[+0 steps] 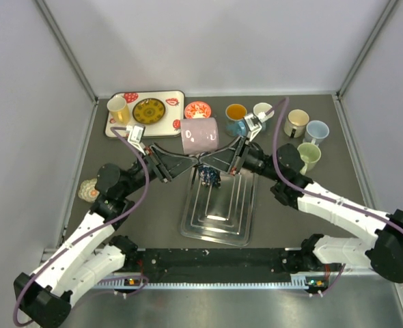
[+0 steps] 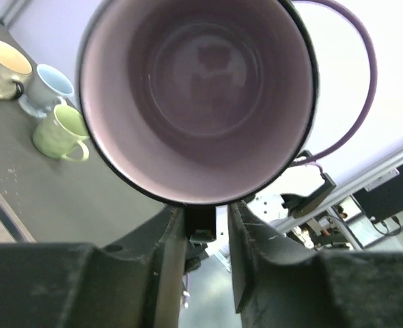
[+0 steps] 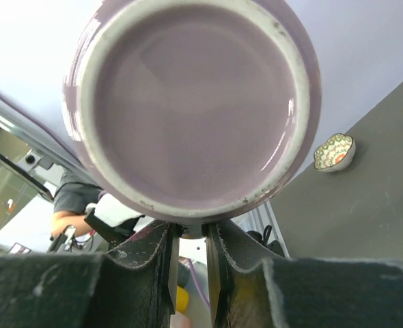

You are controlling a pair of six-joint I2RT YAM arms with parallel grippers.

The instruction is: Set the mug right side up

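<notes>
The purple mug [image 1: 199,135] is held in the air on its side, above the far end of the clear tray [image 1: 215,225]. Its mouth [image 2: 196,96] faces my left wrist camera and its base [image 3: 191,102] faces my right one. My right gripper [image 1: 218,156] [image 3: 192,236] sits under the base, its fingers nearly closed on a small pale part of the mug's lower side. My left gripper [image 1: 182,158] [image 2: 203,232] sits just under the rim. Its jaws stand apart around a dark piece, with daylight beside it.
A white tray [image 1: 175,96] with a yellow mug [image 1: 118,108] and a dark plate is at the back left. A red saucer [image 1: 197,109] and several mugs [image 1: 297,123] stand at the back right. A small patterned bowl [image 1: 87,190] sits at the left.
</notes>
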